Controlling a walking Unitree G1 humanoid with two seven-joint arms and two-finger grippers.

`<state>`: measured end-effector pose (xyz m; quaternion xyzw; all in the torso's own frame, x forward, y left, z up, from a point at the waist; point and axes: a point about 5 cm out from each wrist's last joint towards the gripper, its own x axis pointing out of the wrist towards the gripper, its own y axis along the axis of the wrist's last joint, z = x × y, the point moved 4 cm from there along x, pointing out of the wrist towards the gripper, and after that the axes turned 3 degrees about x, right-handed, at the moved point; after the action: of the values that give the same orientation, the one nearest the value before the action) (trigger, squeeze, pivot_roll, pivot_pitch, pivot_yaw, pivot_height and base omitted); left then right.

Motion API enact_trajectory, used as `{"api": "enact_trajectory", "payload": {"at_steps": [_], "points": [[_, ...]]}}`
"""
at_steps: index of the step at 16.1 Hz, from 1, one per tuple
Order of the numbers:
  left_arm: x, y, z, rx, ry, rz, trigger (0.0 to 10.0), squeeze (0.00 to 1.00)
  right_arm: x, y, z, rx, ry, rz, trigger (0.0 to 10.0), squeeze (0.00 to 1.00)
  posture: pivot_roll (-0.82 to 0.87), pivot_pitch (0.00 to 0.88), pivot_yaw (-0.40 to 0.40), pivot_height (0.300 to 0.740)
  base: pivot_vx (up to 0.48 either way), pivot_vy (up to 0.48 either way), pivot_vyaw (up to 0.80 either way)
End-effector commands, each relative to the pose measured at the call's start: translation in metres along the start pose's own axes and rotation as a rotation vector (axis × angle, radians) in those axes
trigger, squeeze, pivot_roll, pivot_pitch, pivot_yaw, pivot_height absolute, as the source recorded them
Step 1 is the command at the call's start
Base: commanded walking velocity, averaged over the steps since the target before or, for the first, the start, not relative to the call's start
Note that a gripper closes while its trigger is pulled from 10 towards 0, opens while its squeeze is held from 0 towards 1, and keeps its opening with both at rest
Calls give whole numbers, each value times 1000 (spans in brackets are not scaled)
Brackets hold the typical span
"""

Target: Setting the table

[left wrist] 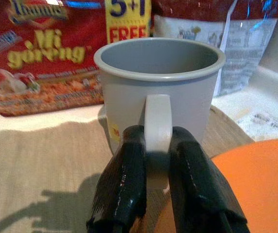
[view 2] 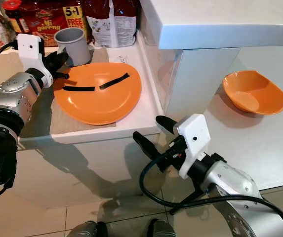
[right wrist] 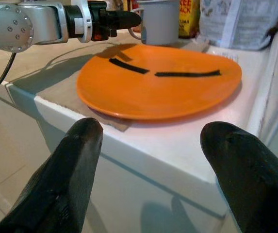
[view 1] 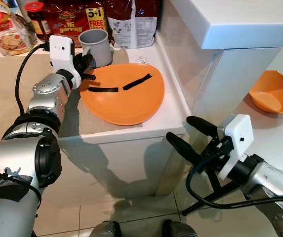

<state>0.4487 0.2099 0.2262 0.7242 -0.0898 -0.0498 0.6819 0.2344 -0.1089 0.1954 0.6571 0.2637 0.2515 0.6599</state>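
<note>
Your grey mug (view 1: 96, 47) stands upright just behind the orange plate (view 1: 124, 94), at the plate's rear left edge, with the noodle packets (view 1: 72, 17) behind it. Your left gripper (left wrist: 159, 160) has its two black fingers (left wrist: 124, 179) pinching the mug's handle (left wrist: 157, 131), one on each side. Expect a rigid, smooth mug, likely light and seemingly empty; the handle is a narrow, slick hold, so the mug may swing or twist about it once lifted. Grip low on the loop, close to the body, and keep it upright. The plate carries two black strips (view 1: 121, 86), is broad, shallow and stiff, and is best taken by its rim. Your right gripper (view 1: 190, 136) hovers in front of and slightly above the plate, off the counter's (view 1: 146, 126) edge, fingers spread wide and empty.
</note>
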Motion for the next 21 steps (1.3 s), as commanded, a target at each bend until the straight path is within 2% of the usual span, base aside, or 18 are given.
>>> {"api": "enact_trajectory", "payload": {"at_steps": [1, 2, 4, 5, 6, 7, 8, 11, 14, 15, 16, 17, 18, 21], "points": [[-3, 19, -12, 20, 28, 90, 0, 0, 1, 1, 2, -15, -8, 13, 10000, 0, -126, 64, 27, 740, 0, 0, 0], [-8, 45, -24, 40, 71, 227, 0, 0, 1, 3, 5, -23, -42, 39, 10000, 0, -120, 58, 29, 740, 0, 0, 0], [-19, 66, -30, 85, 89, 352, 0, 0, 2, 4, 8, -21, -84, 71, 10000, 0, -86, 43, 20, 740, 0, 0, 0], [-24, 70, -29, 107, 90, 388, 6471, 0, 3, 4, 9, -18, -92, 81, 10000, 0, -78, 41, 18, 740, 0, 0, 0], [-33, 73, -24, 111, 79, 419, 10000, 0, 6, 4, 9, -13, -108, 97, 10000, 0, -57, 34, 10, 740, 0, 0, 0], [-45, 72, -16, 115, 61, 437, 10000, 0, 10, 4, 8, -4, -118, 111, 10000, 0, -48, 32, 5, 740, 0, 0, 0], [-56, 58, -5, 126, 76, 397, 10000, 0, 17, 0, 7, 18, -121, 112, 10000, 0, -14, 32, -14, 740, 0, 0, 0], [-71, 37, 15, 81, 89, 350, 10000, 0, 25, -3, 9, 23, -128, 116, 10000, 0, 5, 37, -25, 740, -181, 0, 0], [-86, 36, 32, 37, 93, 319, 10000, 0, 26, 0, 16, 33, -175, 148, 10000, 0, 7, 39, -26, 740, -320, 0, 0], [-92, 38, 45, 36, 77, 302, 10000, 0, 26, 0, 18, 39, -189, 157, 10000, 0, 12, 43, -22, 740, -330, 0, 0], [-94, 36, 56, 33, 56, 287, 10000, 0, 26, -1, 19, 42, -203, 160, 10000, 0, 17, 42, -18, 740, -326, 0, 0], [-94, 36, 56, 33, 56, 287, 10000, 0, 26, -1, 19, 42, -203, 160, 10000, 0, 17, 42, -18, 740, -326, 0, 0], [-97, 32, 64, 31, 44, 265, 10000, 0, 26, -2, 23, 38, -243, 160, 10000, 0, 16, 43, -10, 740, 0, 0, 0], [-102, 8, 86, 11, 1, 171, 10000, 0, 22, -4, 38, 8, -376, 160, 10000, 0, 12, 44, 1, 740, 0, 0, 0]]}}
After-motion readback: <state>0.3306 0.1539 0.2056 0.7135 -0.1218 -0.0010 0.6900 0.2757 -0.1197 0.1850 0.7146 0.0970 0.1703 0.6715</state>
